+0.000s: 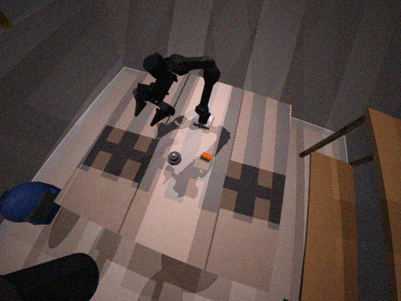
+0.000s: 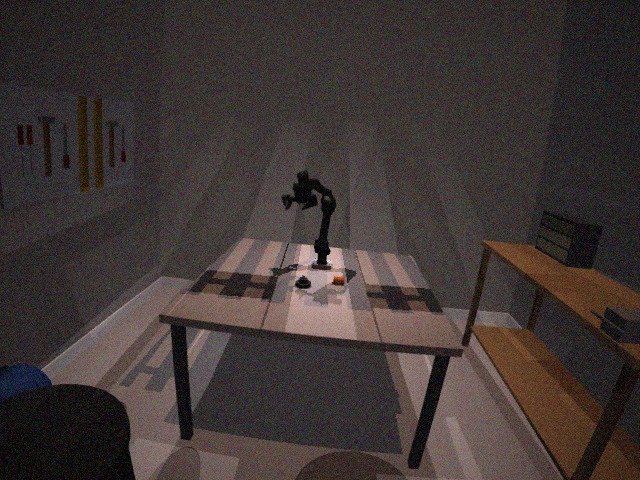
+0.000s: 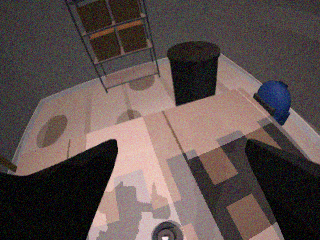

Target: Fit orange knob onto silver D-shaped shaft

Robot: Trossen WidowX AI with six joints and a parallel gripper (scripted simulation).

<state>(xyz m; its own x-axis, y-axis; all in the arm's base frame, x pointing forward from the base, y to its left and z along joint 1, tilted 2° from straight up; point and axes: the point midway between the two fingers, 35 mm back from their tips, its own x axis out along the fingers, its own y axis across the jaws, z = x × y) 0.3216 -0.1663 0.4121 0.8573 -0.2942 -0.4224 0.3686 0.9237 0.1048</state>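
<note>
The orange knob lies on the table to the right of the pedestal; it looks like a short cylinder on its side, and its hole cannot be made out. The dark round pedestal stands on the table with the small silver shaft upright at its centre. The pedestal also shows at the bottom edge of the wrist view. The shaft's flat side cannot be made out. My gripper is wide open and empty, high above the table, behind and to the left of the pedestal.
The arm's base plate is at the back of the table, behind the knob and pedestal. Dark checkered patches and the arm's shadows cross the table top. A wooden shelf unit stands on the right, off the table.
</note>
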